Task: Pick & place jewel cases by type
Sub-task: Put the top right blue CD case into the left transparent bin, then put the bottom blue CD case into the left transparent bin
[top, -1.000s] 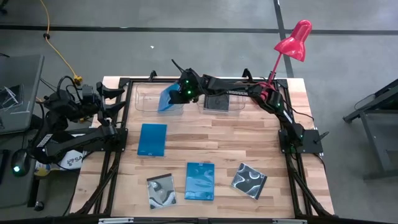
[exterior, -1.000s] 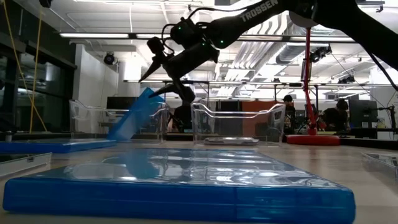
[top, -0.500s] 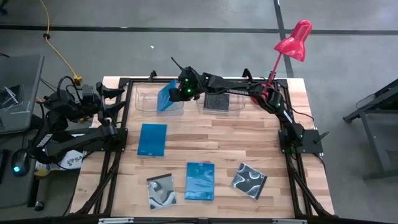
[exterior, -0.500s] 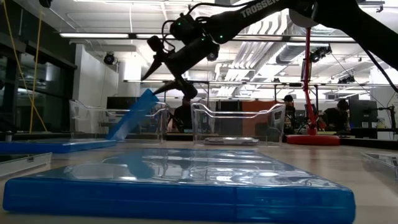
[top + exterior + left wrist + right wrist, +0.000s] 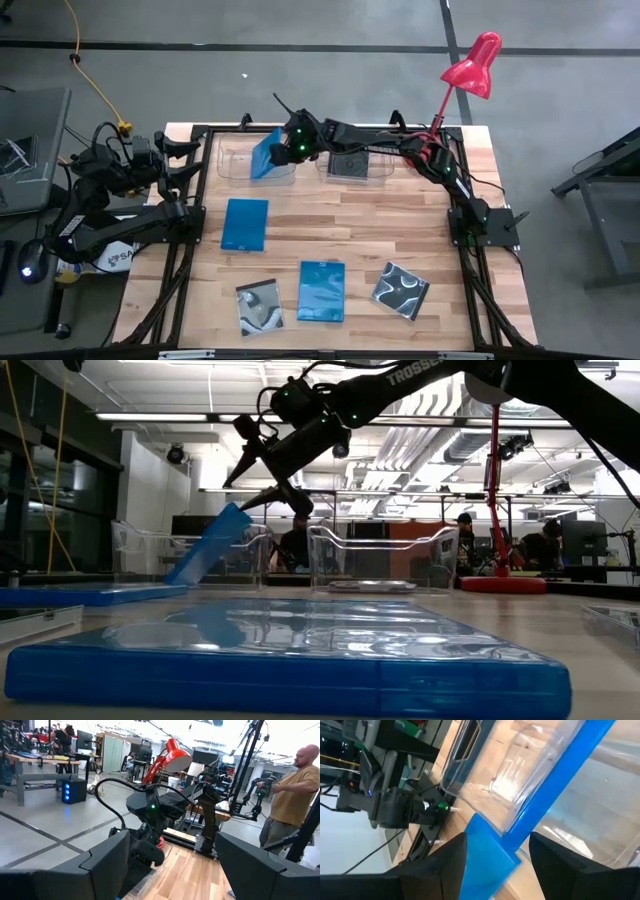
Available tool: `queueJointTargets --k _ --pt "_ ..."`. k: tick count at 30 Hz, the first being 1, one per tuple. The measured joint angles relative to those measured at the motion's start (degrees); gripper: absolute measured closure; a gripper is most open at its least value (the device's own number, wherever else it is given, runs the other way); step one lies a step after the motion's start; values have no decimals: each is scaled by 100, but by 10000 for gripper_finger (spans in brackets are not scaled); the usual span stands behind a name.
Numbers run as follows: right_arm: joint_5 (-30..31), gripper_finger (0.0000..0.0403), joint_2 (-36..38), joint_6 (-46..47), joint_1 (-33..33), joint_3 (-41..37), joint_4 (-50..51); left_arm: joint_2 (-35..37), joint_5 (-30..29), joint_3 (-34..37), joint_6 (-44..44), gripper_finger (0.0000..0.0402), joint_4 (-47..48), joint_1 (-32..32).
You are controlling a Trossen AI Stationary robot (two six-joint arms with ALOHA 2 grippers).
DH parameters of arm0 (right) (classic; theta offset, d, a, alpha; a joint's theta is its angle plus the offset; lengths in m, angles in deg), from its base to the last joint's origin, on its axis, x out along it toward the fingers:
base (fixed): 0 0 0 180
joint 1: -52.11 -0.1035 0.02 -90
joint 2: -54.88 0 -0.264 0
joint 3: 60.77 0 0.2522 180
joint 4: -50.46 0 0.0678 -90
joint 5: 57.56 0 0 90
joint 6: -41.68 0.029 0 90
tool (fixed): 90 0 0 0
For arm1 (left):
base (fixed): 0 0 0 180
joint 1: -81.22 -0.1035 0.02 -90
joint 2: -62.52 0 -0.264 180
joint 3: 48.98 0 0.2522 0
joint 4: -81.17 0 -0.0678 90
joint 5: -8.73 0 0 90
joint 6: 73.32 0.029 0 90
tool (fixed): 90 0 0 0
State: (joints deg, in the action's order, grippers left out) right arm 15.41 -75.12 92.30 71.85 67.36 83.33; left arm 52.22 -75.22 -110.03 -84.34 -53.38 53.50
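A bright blue jewel case point(image 5: 265, 155) stands slanted in the left clear tub point(image 5: 232, 160). Its lower end is inside and its upper end point(image 5: 235, 512) leans past the rim. My right gripper point(image 5: 262, 472) hangs open around that upper end. In the right wrist view the blue case point(image 5: 555, 780) runs between my spread fingers. A black case point(image 5: 350, 165) lies in the right tub point(image 5: 385, 172). A plain blue case point(image 5: 245, 223), a blue swirl case point(image 5: 322, 291) and two black swirl cases point(image 5: 259, 305) point(image 5: 401, 290) lie flat on the table. My left gripper point(image 5: 185, 880) waits open at the table's left edge.
A red desk lamp point(image 5: 470, 65) stands at the far right corner, its pole behind the right arm. Black frame rails point(image 5: 195, 230) run along the table's sides. A person point(image 5: 292, 795) stands beyond the table. Bare wood lies between the tubs and the near row of cases.
My right gripper has risen a little above the left tub, drawing away from the blue case's upper end. The case has stayed slanted in the tub, its upper end settling slightly lower and toward the far edge.
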Motion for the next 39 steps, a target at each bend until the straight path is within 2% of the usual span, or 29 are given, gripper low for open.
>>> queueJointTargets --k 10,17,20,25,28,33,39 --pt "87 206 0 -12 13 -2 543 0 -21 0 23 110 -20 -2" --pt "195 206 0 -34 13 -4 350 0 -19 0 21 110 -20 -2" --pt "85 206 0 -71 16 -4 -15 0 -19 0 21 110 -15 -2" --pt "-273 206 30 39 15 -4 -1417 0 -16 0 21 110 -1 -1" --pt "-282 206 212 -141 -15 -4 -1751 0 -12 0 21 110 0 -2" --pt "-225 206 775 -929 -170 -4 -1271 0 49 0 23 110 47 -2" --pt "392 206 1713 -1955 -633 -4 106 0 59 0 23 110 198 -2"
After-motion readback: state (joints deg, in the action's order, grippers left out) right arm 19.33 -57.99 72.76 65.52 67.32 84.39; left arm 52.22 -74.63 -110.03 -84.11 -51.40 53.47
